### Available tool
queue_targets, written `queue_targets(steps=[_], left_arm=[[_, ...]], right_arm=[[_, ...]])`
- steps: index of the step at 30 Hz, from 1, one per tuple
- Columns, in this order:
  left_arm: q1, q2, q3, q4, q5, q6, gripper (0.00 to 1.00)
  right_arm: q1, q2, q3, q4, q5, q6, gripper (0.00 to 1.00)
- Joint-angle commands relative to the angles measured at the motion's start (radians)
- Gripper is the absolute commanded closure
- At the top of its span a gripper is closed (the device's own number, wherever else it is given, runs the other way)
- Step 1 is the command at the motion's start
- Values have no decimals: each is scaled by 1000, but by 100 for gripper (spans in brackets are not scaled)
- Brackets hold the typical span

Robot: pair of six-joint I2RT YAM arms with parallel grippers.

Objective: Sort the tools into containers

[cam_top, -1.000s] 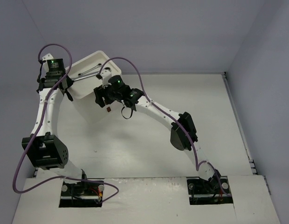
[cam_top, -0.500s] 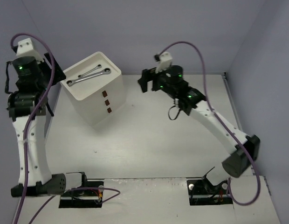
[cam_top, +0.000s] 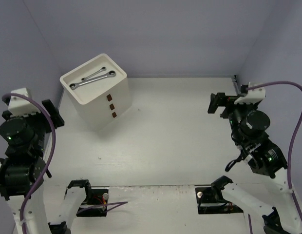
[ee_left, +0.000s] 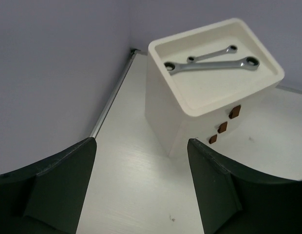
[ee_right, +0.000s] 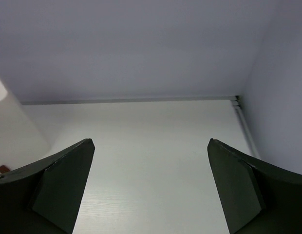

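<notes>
The container is a tall white box of drawers [cam_top: 92,109] at the back left, with three brown handle tabs [cam_top: 112,106] down its front. Two silver ratchet wrenches [cam_top: 92,80] lie in its shallow top tray [cam_top: 100,87]. In the left wrist view the box [ee_left: 165,112] stands ahead, and the longer wrench [ee_left: 212,66] lies beside the shorter one [ee_left: 212,54]. My left gripper [cam_top: 54,114] [ee_left: 141,146] is open and empty, well short of the box. Far to the right, my right gripper [cam_top: 218,103] [ee_right: 151,144] is open and empty over bare table.
Blue-grey walls close in the table at the back and on both sides. A metal rail [ee_left: 112,95] runs along the left wall's foot, another [ee_right: 243,126] along the right wall. The box's edge [ee_right: 14,131] shows at the left of the right wrist view.
Both arms have pulled away from the box to the near left and near right. Both grippers have opened wide. The box now stands alone and upright.
</notes>
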Motion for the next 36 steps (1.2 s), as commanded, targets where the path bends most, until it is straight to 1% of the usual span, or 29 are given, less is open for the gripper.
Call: queue_targets(steps=[1,4,6,9,14,18,23,30,33,36], left_arm=[[-35,-47,-135,20,-86,-2,27],[-60,-85,-189,21,-142,-1,27],[-97,-112,-213,20,-176,-4,27],[-97,-158,-240,18,-214,-2,27],[-96,-198,-268,13,-194,-4,27],[-96,-222,-281,11,-203,-12,27],[-96,-219,-288,6,-186,-22,27],[-96,-213,-299,5,-197,-28,27],[-97,-194,-301,1,-170,-23,27],[-96,-182,-302,-3,-162,-56,27]], right_arm=[[4,-87,-41,0,172,-79,0],[4,-125,-72,0,175,-88,0],[4,-151,-88,0,146,-76,0],[4,-165,-110,0,128,-48,0],[26,-171,-127,4,132,-41,0],[54,-177,-120,4,153,-59,0],[81,-172,-123,4,203,-64,0],[110,-163,-125,5,210,-65,0],[122,-160,-124,5,206,-62,0],[136,-156,-122,7,206,-69,0]])
